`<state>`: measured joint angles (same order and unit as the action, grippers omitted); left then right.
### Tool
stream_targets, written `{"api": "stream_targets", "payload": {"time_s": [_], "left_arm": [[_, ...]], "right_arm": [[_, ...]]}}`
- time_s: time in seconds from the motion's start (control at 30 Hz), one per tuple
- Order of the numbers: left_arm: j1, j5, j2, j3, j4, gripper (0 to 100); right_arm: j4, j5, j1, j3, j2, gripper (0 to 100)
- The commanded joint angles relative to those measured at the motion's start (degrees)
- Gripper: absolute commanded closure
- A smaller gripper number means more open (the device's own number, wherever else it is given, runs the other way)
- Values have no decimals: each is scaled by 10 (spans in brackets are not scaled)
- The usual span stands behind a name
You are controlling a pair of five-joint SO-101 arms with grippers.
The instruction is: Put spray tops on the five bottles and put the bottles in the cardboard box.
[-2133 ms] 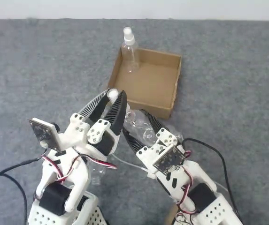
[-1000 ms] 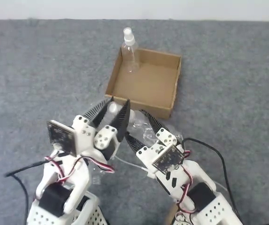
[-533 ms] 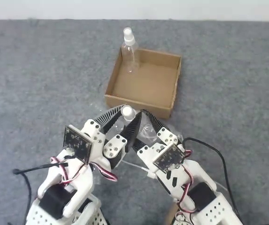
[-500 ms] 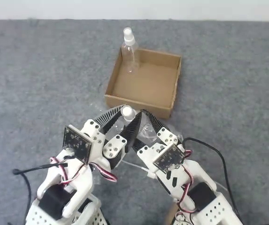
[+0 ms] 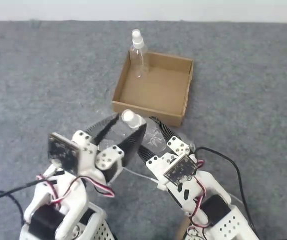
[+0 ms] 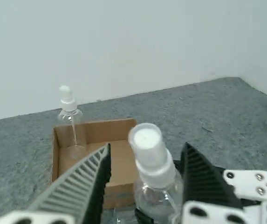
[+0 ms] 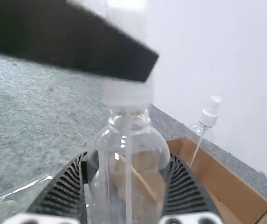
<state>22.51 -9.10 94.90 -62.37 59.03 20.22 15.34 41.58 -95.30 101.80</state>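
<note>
Left hand (image 5: 128,124) backed off — released, right hand (image 7: 128,161) clenching clear capped bottle (image 7: 134,142)

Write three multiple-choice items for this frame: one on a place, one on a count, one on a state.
1. Where does the free capped bottle stand?
A) in a corner of the cardboard box
B) outside the box, against its near wall
C) on its side, far from the box

2. How many bottles are in the cardboard box?
A) none
B) one
C) three

3. How is the right gripper?
A) open over the box
B) shut on nothing
C) shut on a clear bottle

Answers: 1 A, its base sits inside the box walls at a far corner. 2 B, only that bottle is inside. 3 C, both fingers press the bottle's body in the right wrist view.
</note>
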Motion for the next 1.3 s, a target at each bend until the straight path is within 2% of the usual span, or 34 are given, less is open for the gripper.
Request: {"api": "stream_targets", "payload": {"time_s": [0.0, 0.27, 0.5, 0.63, 0.83, 1.03, 1.27], "left_arm": [[-52, -52, 1, 40, 1, 719], [-63, -57, 2, 66, 20, 717], [-149, -98, 2, 76, 8, 717], [-169, -98, 2, 77, 8, 717], [-164, -98, 2, 62, -1, 718], [-160, -95, 1, -4, -68, 718], [-74, -27, 1, -36, -76, 750]], "right_arm": [[2, 4, -6, -11, 22, 991], [2, 4, -6, -11, 22, 991], [2, 4, -6, -11, 22, 991], [2, 4, -6, -11, 22, 991], [2, 4, -6, -11, 22, 991], [2, 4, -6, -11, 22, 991], [2, 4, -6, -11, 22, 991]]}}
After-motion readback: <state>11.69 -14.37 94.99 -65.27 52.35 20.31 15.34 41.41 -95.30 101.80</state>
